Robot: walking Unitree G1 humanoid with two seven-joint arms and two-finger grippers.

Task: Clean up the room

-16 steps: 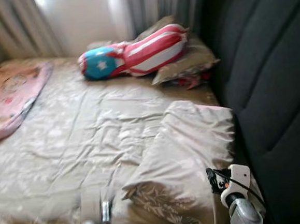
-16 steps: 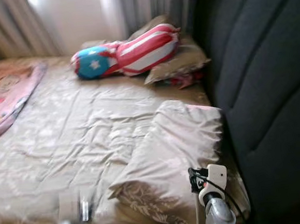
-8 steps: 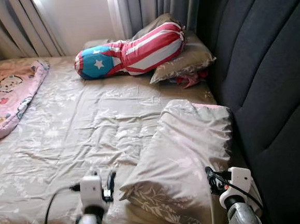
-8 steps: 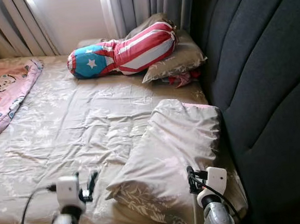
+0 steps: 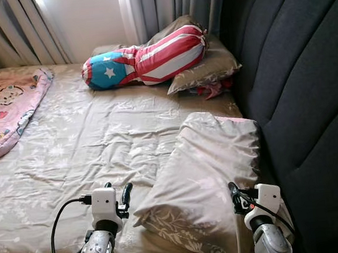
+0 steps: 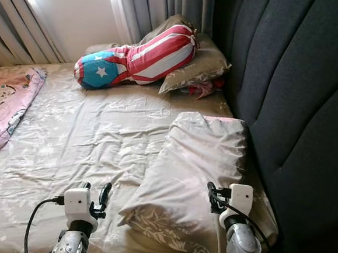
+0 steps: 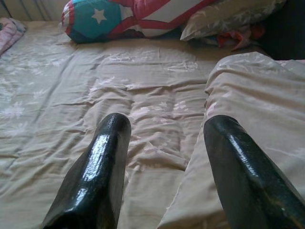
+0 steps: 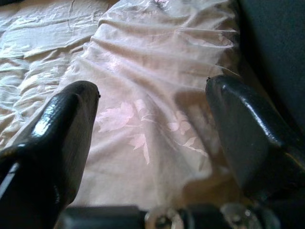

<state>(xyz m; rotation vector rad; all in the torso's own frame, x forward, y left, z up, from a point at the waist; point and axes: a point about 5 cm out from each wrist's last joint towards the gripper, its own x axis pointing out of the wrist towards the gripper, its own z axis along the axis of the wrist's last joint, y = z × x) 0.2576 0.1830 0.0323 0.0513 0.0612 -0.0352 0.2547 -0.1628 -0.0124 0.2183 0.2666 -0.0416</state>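
A big beige floral pillow (image 5: pixel 210 161) lies askew on the bed beside the dark headboard (image 5: pixel 298 93). My left gripper (image 5: pixel 118 190) hovers open just off the pillow's near left corner, its black fingers (image 7: pixel 102 157) spread over the rumpled sheet (image 7: pixel 143 90) and the pillow's edge (image 7: pixel 257 95). At the pillow's near right corner, my right gripper (image 5: pixel 233 193) hangs open above the pillowcase (image 8: pixel 152 100), nothing between its fingers (image 8: pixel 66 124). Farther back, a red-and-white striped bolster (image 5: pixel 152 60) with a blue starred end rests on a second beige pillow (image 5: pixel 211 70).
A pink cartoon blanket (image 5: pixel 6 107) lies at the bed's far left. A small red cloth (image 5: pixel 213 89) pokes out under the far pillow. Grey curtains (image 5: pixel 171 6) and a window wall close the far side. The padded headboard runs along the right.
The blur has gone as the camera settled. My left arm has risen into view and reached forward beside the pillow's corner. The right gripper has barely shifted.
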